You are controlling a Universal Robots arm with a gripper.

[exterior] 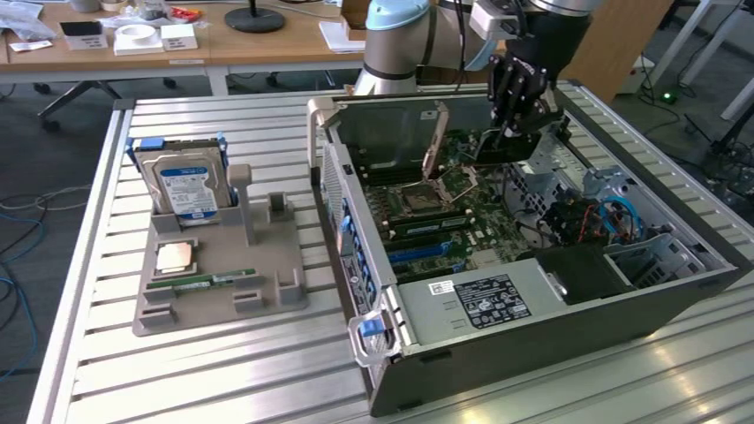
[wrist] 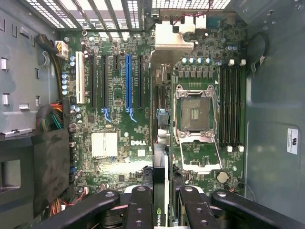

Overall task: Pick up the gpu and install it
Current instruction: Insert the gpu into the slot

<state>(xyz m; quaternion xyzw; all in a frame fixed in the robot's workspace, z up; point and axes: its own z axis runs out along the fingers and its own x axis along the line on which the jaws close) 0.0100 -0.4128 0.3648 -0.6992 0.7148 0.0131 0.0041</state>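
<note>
The gpu [wrist: 161, 157] is a thin dark card seen edge-on, with a metal bracket at its far end. My gripper [wrist: 161, 198] is shut on its near end, with black fingers [wrist: 138, 205] pressed on either side. The card hangs inside the open computer case [exterior: 531, 309], over the green motherboard [wrist: 114, 124]. It lines up between the blue expansion slot [wrist: 127, 81] and the empty CPU socket [wrist: 195, 112]. In the exterior view my gripper [exterior: 516, 132] reaches down into the back part of the case, above the board.
On the exterior view's left, a grey holder [exterior: 212, 291] carries an upright blue-labelled hard drive [exterior: 186, 185], a small processor chip [exterior: 177, 256] and a green memory stick [exterior: 218, 281]. Case walls, the drive cage [exterior: 642, 256] and cable bundles [wrist: 52, 117] surround the board.
</note>
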